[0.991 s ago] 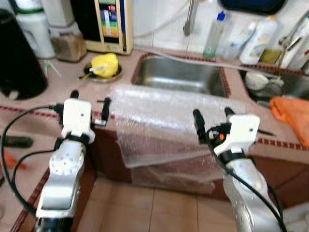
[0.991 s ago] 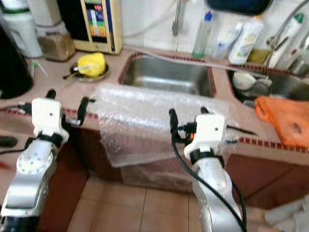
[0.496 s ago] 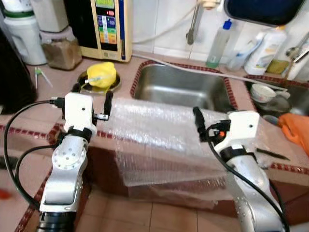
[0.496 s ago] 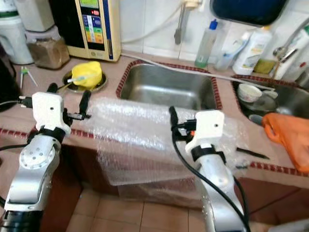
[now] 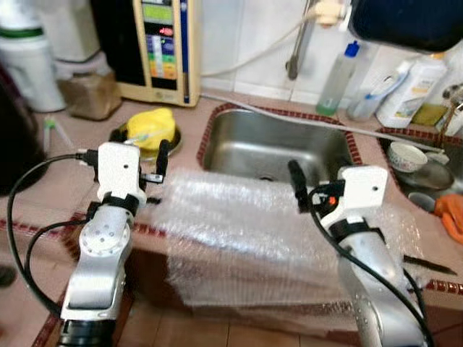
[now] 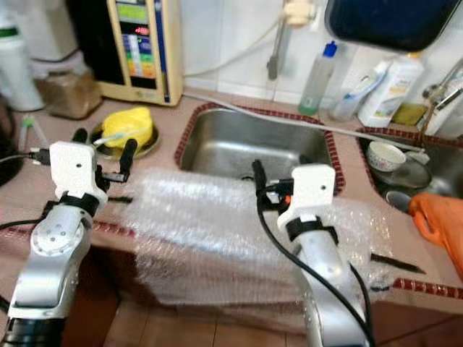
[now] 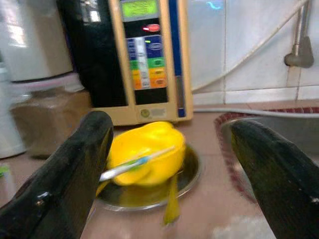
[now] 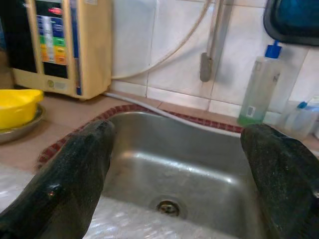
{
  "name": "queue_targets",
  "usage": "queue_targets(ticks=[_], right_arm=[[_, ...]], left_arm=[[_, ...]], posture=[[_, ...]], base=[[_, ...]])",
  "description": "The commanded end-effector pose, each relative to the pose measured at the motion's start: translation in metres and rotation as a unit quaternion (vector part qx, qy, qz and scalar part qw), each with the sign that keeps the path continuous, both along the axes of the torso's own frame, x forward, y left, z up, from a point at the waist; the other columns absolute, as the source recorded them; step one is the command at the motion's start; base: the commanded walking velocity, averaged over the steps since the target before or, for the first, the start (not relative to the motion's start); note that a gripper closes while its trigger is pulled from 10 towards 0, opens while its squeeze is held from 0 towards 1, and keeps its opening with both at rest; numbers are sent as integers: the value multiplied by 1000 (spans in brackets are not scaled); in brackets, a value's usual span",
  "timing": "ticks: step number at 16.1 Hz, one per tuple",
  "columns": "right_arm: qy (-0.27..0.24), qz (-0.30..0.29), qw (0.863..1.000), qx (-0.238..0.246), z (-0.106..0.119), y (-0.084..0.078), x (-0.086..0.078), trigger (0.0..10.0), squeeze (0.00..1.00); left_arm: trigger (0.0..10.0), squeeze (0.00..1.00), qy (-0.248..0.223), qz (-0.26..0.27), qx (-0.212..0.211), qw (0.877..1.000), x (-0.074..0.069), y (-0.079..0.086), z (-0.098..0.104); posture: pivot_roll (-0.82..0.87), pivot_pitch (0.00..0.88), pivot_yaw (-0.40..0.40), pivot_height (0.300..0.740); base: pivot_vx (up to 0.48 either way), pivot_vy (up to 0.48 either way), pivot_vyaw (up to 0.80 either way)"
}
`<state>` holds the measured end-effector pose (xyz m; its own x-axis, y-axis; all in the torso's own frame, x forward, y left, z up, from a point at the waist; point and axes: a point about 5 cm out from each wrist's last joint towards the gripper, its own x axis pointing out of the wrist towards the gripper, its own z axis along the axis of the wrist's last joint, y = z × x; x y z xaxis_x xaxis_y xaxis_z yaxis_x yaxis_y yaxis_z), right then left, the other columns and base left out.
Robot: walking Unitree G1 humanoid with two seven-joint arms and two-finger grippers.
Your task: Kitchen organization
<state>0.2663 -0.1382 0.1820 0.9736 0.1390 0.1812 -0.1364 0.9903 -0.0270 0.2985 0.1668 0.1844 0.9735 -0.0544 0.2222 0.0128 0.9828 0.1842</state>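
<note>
- Bench (image 5: 65,191): tiled, pinkish w/ red trim; whole view has slid since 1 s ago, so camera moved closer & higher – more wall and sink bottom in sight now.
- Bubble wrap (image 5: 239,238): draped over bench front edge just before the sink, hanging down the front; lies lower in view than 0.5 s ago, same spot on bench as far as I can tell.
- Sink (image 5: 278,148): steel, behind the wrap; drain shows in right wrist view (image 8: 168,207).
- Water unit (image 5: 163,43): cream/black, at the wall, left of sink.
- Left pincer (image 5: 137,153): fingers spread apart, holding nothing, above wrap's left edge, pointing at the bowl; same pose as before.
- Right pincer (image 6: 278,168): released, fingers wide per wrist view, over wrap's right part, facing the sink; still not gripping the wrap.
- Bowl (image 7: 144,152): yellow, sits on a metal dish (image 7: 187,174), near sink's left rim.
- Bottles (image 5: 412,90): by the wall, right of sink.
- Orange cloth (image 6: 441,224): far right, now mostly cut off by the frame.
</note>
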Motion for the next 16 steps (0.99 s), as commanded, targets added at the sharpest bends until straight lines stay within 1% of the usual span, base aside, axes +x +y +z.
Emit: queue_targets(ticks=[1,5,7,9,11,12,13,14,16], right_arm=[[-4,-14,1000,-7,2,-9,0,10000,0],[-6,-8,1000,-13,3,-8,0,10000,0],[-6,-6,1000,-15,3,-8,-1,10000,0],[-5,-6,1000,-16,3,-9,-1,10000,0],[-5,-6,1000,-16,2,-9,-2,10000,0],[-4,-3,1000,-16,1,-7,-2,10000,0],[-3,0,1000,-16,1,-6,-2,10000,0],[0,17,1000,-18,1,-3,-3,10000,0],[4,45,999,-17,-1,2,-4,10000,0]], left_arm=[[10000,0,-1,-16,-2,1000,0,-10,1],[10000,0,-2,-13,-7,1000,-1,-11,0],[10000,0,-10,-8,-17,1000,-3,-10,1],[10000,0,-11,-8,-10,1000,-11,-8,0],[10000,0,-13,0,-4,1000,-15,-7,-2],[10000,0,-18,15,-1,1000,-17,-6,-1],[10000,0,-19,17,-2,1000,-16,-6,-1],[10000,0,-19,30,-6,999,-14,0,-1],[10000,0,-22,37,-6,999,-12,6,1]], posture=[[13,69,-81,740],[13,70,-87,740],[14,71,-86,740],[16,73,-84,740],[18,72,-85,740],[19,69,-86,740],[18,69,-86,740],[11,68,-85,740],[6,61,-86,740]], base=[[315,0,0],[308,0,0],[0,0,0],[0,0,0],[0,0,0],[0,0,0],[0,0,0],[0,0,0],[0,0,0]])
